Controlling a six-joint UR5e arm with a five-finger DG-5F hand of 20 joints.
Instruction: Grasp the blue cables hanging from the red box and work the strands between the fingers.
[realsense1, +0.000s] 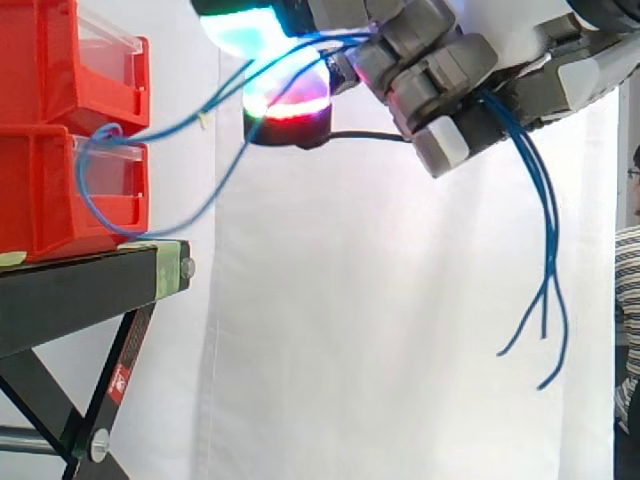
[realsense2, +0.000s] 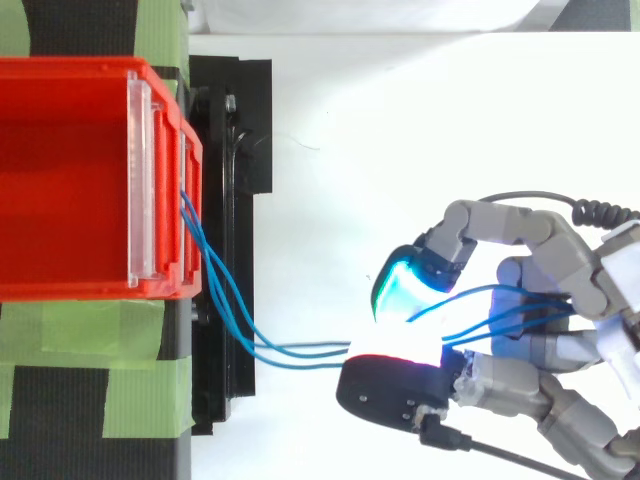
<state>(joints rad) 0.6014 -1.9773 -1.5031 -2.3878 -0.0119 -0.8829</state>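
Hand (realsense1: 440, 60) was curled round the blue cables (realsense1: 547, 240) from the red box (realsense1: 40, 190); from where I stood, small finger rubs without tugging the box looked safest.

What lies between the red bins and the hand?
The blue cables span that gap, running from the red bins into the hand; both the top and side views show it.

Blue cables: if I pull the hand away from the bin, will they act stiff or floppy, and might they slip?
Probably floppy: the free ends of the blue cables droop below the hand. Likely light: they sag in loose curves from the red bin. Thin strands may well slide between the fingers.
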